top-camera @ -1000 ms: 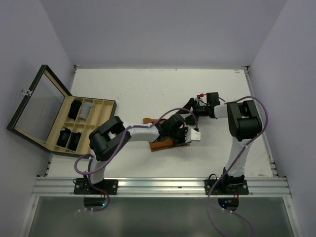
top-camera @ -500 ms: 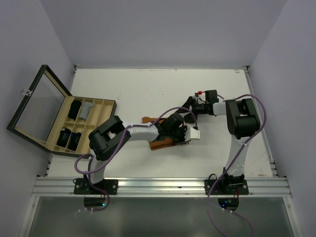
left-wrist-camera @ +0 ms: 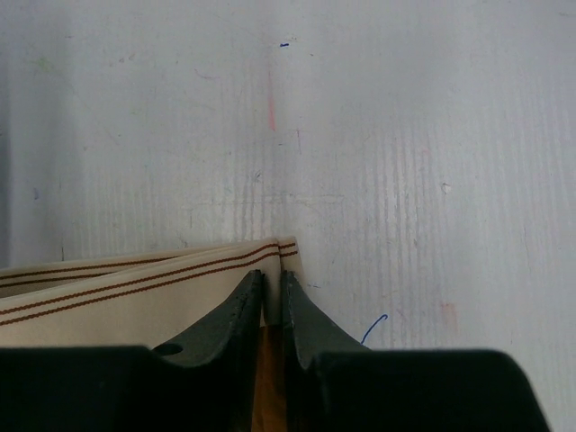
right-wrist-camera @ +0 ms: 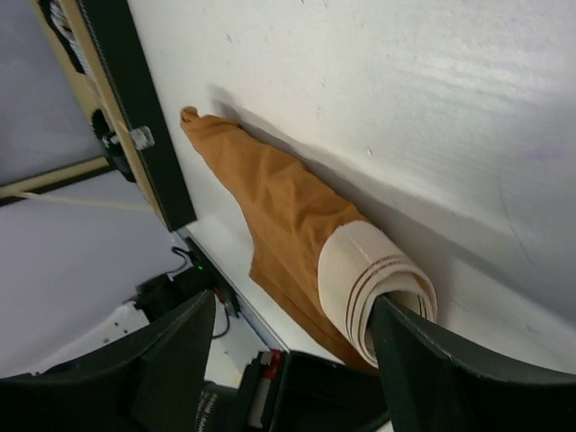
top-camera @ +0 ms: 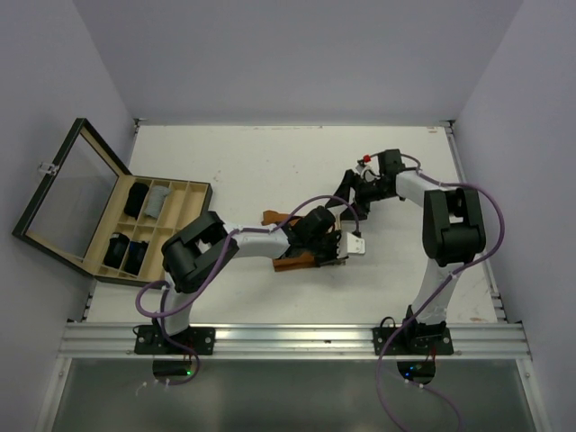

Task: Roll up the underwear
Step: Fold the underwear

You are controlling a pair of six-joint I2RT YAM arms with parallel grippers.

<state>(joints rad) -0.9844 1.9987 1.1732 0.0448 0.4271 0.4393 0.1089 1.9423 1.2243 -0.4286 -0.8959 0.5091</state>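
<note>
Mid-roll: left gripper point(left-wrist-camera: 273, 290) jaws clench the underwear point(right-wrist-camera: 286, 205) waistband; right gripper point(top-camera: 352, 195), jaws released beside it, should next steady the roll.

My left pincer point(left-wrist-camera: 272, 281) is pinched tight on the underwear point(left-wrist-camera: 117, 297), at its cream, brown-striped band. The scuffed white table point(left-wrist-camera: 378, 135) lies beyond.

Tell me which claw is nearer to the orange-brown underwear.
Left. The left claw is shut on the cream waistband of the orange-brown underwear; the right claw is open and apart from it, on its far side.
</note>
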